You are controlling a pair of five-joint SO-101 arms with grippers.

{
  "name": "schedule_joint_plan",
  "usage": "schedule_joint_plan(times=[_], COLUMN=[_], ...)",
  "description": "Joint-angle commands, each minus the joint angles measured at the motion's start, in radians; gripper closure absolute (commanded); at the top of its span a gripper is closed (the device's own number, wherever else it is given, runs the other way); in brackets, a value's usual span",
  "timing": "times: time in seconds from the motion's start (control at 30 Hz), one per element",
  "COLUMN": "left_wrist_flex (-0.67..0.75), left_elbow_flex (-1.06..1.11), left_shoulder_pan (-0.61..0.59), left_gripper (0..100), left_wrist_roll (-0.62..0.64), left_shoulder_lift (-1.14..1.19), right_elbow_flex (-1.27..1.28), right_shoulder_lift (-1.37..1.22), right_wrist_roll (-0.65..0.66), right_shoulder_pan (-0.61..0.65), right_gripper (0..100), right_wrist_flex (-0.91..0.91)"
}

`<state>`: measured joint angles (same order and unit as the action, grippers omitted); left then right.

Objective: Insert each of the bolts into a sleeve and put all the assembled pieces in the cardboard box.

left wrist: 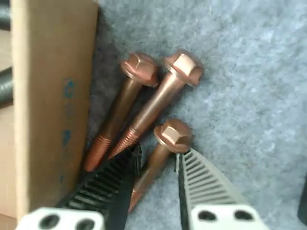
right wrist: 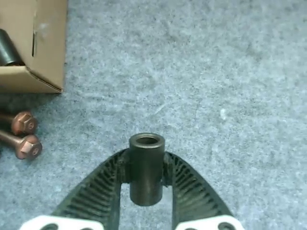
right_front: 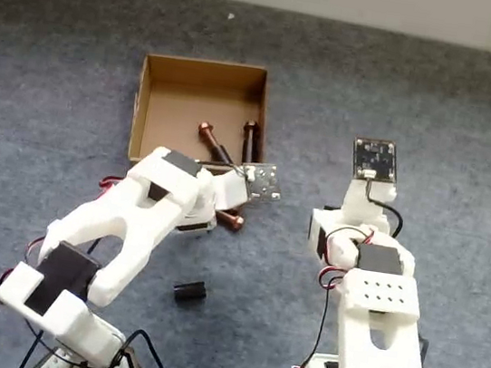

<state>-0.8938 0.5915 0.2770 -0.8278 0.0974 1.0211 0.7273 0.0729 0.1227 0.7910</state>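
a: left end effector [left wrist: 159, 160] is down beside the brown cardboard box [left wrist: 48, 96], jaws apart, straddling the shank of the nearest copper hex-head bolt [left wrist: 172, 135]. not clamped yet.

b: and the right end effector [right wrist: 146, 158] is clamped on a short dark cylindrical sleeve [right wrist: 146, 165], bore toward its camera, by the grey felt worktop [right wrist: 216, 72]; touching it or not, can't tell.

a: to do this well, i'd close squarely near mid-shank so the bolt doesn't swing. mind the two neighbouring copper bolts [left wrist: 183, 69] just beside it: the black finger [left wrist: 115, 182] sits close to their threaded ends and could drag one along.

b: agreed. the left wrist view gives that tight spacing; the high view hides it under the arm.

a: but the high view gives the count: two sleeved bolts [right_front: 217, 148] lying inside the box, and a spare black sleeve [right_front: 189, 291] loose on the worktop near the left arm.
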Motion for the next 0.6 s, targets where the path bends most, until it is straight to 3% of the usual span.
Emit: schedule_joint_plan(times=[0.0,0.27,0.57], left_wrist_flex=[0.017,-0.097,-0.091], left_elbow_flex=[-0.039,-0.031,0.116], left_shoulder_pan=[0.019,0.012,-0.010], left_gripper=[97,100,100], left_wrist_roll=[-0.006,0.009,0.253], left_shoulder_lift=[0.007,-0.050,-0.483], right_elbow_flex=[-0.021,-0.021,-0.021], right_shoulder_lift=[0.031,0.031,0.042], right_wrist_roll=[-0.008,-0.008,-0.009], right_shoulder_pan=[-0.012,-0.012,-0.005], right_gripper=[99.4,99.4,99.4], right_wrist_flex=[-0.024,-0.024,-0.019])
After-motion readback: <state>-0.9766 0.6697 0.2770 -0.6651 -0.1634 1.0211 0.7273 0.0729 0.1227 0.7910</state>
